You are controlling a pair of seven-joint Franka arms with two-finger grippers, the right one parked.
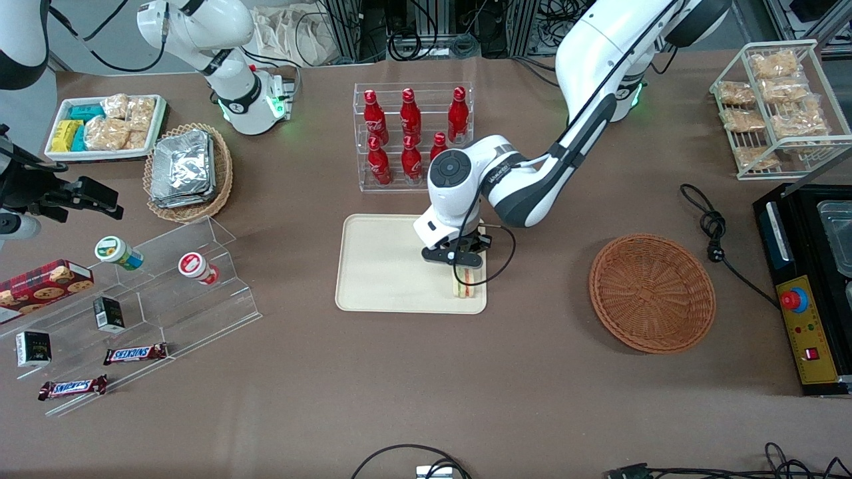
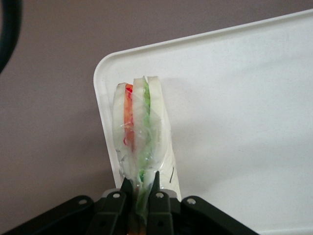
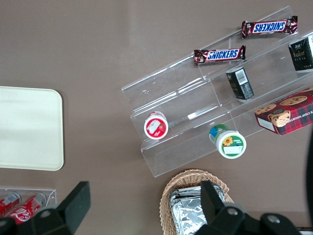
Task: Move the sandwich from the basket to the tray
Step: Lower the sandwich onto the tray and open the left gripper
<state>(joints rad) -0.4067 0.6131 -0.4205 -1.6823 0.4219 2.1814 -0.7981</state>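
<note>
The sandwich [image 1: 467, 282], a plastic-wrapped wedge of pale bread with red and green filling, stands on its edge at the corner of the cream tray [image 1: 386, 266] nearest the front camera and the basket. My left gripper [image 1: 465, 265] is directly above it, shut on its upper end. In the left wrist view the fingers [image 2: 155, 188] pinch the wrapped sandwich [image 2: 139, 132], which rests on the tray [image 2: 234, 107] close to its rim. The round orange-brown wicker basket [image 1: 652, 291] stands empty, toward the working arm's end of the table.
A clear rack of red bottles [image 1: 413, 136] stands beside the tray, farther from the front camera. A clear stepped stand [image 1: 160, 293] with snacks and an oval basket of foil packs [image 1: 186, 169] lie toward the parked arm's end. A black cable [image 1: 715, 233] lies near the basket.
</note>
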